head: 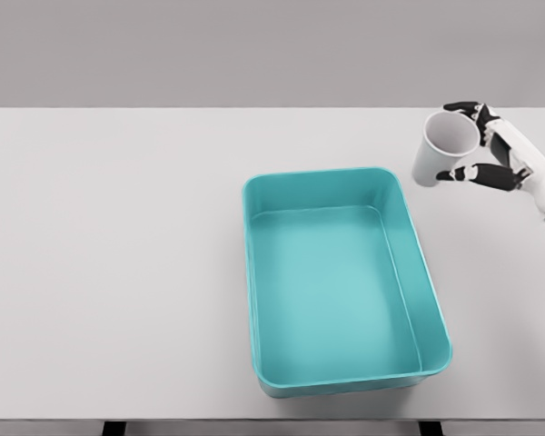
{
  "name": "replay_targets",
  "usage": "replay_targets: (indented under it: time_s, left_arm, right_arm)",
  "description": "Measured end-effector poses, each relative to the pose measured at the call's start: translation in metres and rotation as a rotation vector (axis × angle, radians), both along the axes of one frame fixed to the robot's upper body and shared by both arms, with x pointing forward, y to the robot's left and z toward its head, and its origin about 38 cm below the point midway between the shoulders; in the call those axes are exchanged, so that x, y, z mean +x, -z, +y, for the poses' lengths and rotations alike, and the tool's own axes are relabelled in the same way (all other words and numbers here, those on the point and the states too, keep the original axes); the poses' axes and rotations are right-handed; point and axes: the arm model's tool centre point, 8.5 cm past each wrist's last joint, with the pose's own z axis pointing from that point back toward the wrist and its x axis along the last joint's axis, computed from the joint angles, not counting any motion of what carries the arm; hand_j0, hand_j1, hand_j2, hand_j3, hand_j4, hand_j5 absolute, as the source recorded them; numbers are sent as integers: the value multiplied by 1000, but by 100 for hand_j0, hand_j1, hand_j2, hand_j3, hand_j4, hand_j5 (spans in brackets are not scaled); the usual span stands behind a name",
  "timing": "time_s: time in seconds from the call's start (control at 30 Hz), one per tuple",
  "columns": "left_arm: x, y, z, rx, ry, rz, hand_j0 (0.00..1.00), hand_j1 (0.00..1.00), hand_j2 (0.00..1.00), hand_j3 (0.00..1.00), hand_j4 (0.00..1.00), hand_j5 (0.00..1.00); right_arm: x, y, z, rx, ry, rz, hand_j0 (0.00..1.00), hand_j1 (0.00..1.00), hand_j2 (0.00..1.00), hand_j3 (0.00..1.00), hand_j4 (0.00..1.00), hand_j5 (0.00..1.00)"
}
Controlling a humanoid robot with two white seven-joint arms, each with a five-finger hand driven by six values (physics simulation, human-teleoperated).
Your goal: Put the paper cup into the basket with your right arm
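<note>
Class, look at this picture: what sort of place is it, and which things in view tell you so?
Probably a simulated tabletop test bench: a plain white table, a bare grey backdrop, one teal basket, and a robot right hand gripping a paper cup.

A big white bench [118, 272] fills most of the view. Behind it is a plain gray wall [254, 50].
</note>
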Motion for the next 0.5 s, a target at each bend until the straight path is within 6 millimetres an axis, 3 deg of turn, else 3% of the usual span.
replay_targets:
  time_s: [0.17, 0.5]
  left_arm:
    - [0, 0, 0, 0, 0, 0, 100, 100, 100, 100, 100, 100]
    - [-1, 0, 0, 0, 0, 2, 100, 100, 100, 100, 100, 100]
  right_arm:
    - [2, -16, 4, 6, -18, -32, 54, 54, 54, 54, 54, 54]
    - [0, -25, 22, 18, -70, -56, 56, 56, 56, 56, 56, 56]
